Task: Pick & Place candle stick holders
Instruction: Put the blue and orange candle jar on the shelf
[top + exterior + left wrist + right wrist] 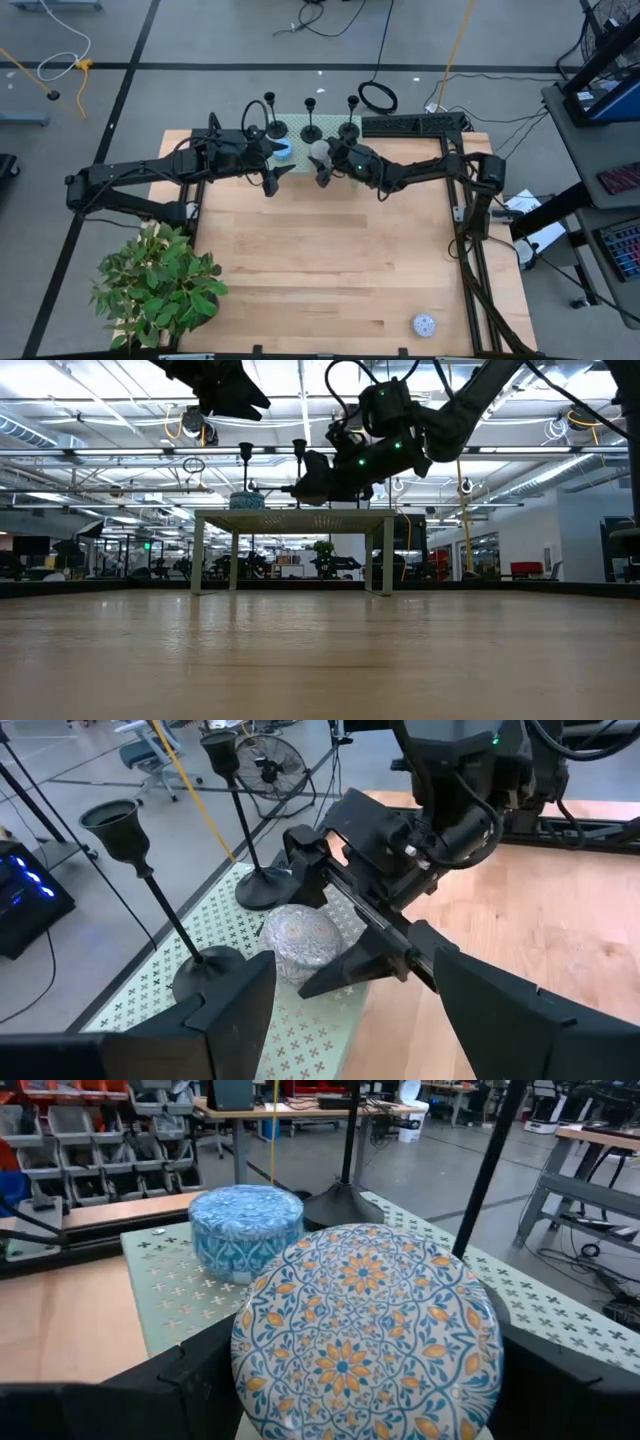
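wooden table (330, 270) fills the centre of the high view, and most of it lies bare, with wide free board from the middle down to the near edge. a leafy plant (160, 285) crowds the near left corner and a small patterned tin (424, 324) sits near the right near corner. all the action is packed at the far edge, where a pale green perforated stand sits. the three candle stick holders (312, 132) stand upright in a row along that stand's far side, bases flat, stems thin, well clear of each other, right by the table's far rim, with grey floor and cables beyond. just beside the leftmost holder's base sits a blue patterned tin (245, 1230), lid on. the right gripper (322, 170) hovers over the stand's near edge, fingers around a round patterned tin (365, 1330) with orange flowers, which fills the right wrist view; the left wrist view shows that same tin at the stand. the left gripper (273, 178) hangs just left of it, near the tin, fingers spread wide apart and holding nothing. the two grippers are close together, with little room between them. a dark rail (415, 125) runs along the far right corner. the low view shows both arms high above the bare board.
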Tool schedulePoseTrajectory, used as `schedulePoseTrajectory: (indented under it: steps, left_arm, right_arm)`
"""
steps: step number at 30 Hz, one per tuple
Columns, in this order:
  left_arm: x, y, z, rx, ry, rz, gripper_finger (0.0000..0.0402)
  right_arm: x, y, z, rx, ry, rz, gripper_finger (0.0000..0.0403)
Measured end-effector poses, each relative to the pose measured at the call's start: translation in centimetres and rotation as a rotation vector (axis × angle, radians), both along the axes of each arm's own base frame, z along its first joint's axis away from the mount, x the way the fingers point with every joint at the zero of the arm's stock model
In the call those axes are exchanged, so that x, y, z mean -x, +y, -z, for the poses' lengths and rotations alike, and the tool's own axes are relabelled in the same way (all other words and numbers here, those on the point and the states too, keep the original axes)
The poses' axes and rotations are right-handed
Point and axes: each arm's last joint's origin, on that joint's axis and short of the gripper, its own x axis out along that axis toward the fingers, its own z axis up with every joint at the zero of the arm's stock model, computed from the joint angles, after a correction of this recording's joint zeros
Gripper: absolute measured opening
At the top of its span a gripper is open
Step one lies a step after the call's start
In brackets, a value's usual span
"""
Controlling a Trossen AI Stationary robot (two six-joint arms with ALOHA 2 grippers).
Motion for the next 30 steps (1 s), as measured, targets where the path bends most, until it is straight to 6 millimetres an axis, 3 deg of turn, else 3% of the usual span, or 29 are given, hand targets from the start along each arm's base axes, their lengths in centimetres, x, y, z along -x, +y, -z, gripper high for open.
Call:
schedulePoseTrajectory:
  steps: [11,19,30]
  left_arm:
    - [0.0,0.0,0.0,-0.009,0.003,0.003,0.0273]
    - [0.0,0.0,0.0,-0.008,0.002,0.003,0.0273]
    - [0.0,0.0,0.0,-0.005,0.004,0.002,0.0273]
  right_arm:
    - [0.3,-0.9,0.3,-0.017,0.015,-0.047,0.0310]
    - [0.6,-1.6,0.2,-0.019,0.008,-0.026,0.0339]
    - [0.5,-1.1,-0.4,0.061,0.022,-0.050,0.0349]
